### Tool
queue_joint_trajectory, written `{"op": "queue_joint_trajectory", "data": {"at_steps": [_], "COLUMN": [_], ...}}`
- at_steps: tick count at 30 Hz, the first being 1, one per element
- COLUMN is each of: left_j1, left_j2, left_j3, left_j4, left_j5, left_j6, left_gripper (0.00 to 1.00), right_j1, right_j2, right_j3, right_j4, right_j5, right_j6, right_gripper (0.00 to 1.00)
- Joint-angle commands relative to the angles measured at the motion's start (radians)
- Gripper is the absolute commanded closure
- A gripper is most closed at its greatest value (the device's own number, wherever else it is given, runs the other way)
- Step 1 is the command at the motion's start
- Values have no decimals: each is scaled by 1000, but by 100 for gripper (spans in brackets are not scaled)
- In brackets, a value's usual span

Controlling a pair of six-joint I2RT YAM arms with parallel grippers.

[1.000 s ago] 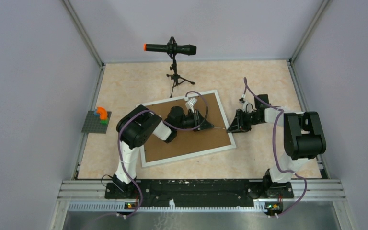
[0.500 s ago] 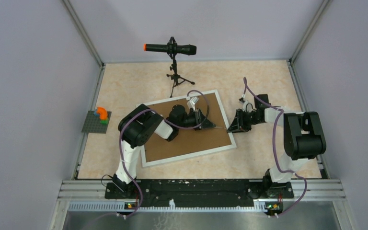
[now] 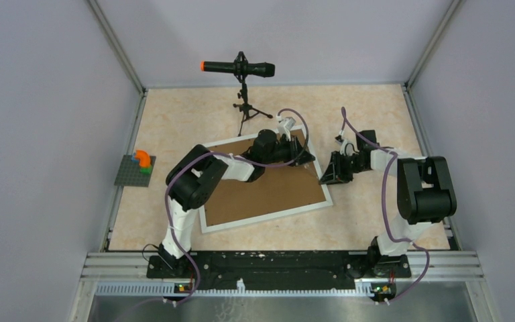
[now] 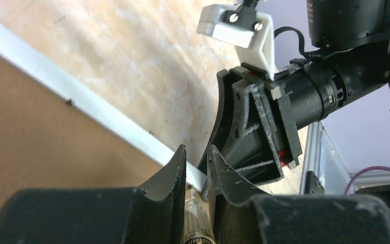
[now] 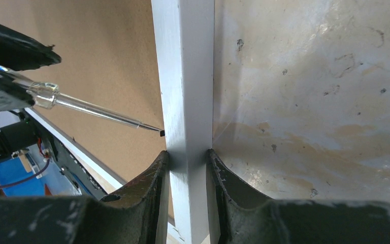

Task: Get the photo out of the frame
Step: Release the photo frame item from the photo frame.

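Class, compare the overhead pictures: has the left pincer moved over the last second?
Yes. The left pincer has shifted up the view, nearer the microphone stand, toward the far right corner of the frame.

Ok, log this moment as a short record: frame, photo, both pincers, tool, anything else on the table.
frame: lying back up on the table, brown backing board showing
photo: not visible
right pincer: shut on the frame's white border
left pincer: shut on a screwdriver, over the board
screwdriver tip: at the border's inner edge, close to the right pincer
other items: microphone on a tripod; block plate at the left
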Motion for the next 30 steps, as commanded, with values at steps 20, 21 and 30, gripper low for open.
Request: {"op": "queue_joint_trajectory", "data": {"at_steps": [20, 21, 30], "left_j1": [63, 76, 238], "left_j2": [-344, -364, -514], "left_j3": [74, 64, -55], "left_j4": [-513, -526, -612], "left_j5": [-30, -26, 67], "left_j6": [276, 288, 321], "left_gripper": [100, 100, 100], "right_j1": [31, 35, 138], "right_j2": [-66, -74, -60], "right_j3": [116, 120, 157], "right_j4": [-66, -66, -82], "right_j5": [95, 104, 298], "right_j6": [-99, -98, -63], "right_gripper": [52, 48, 48]}}
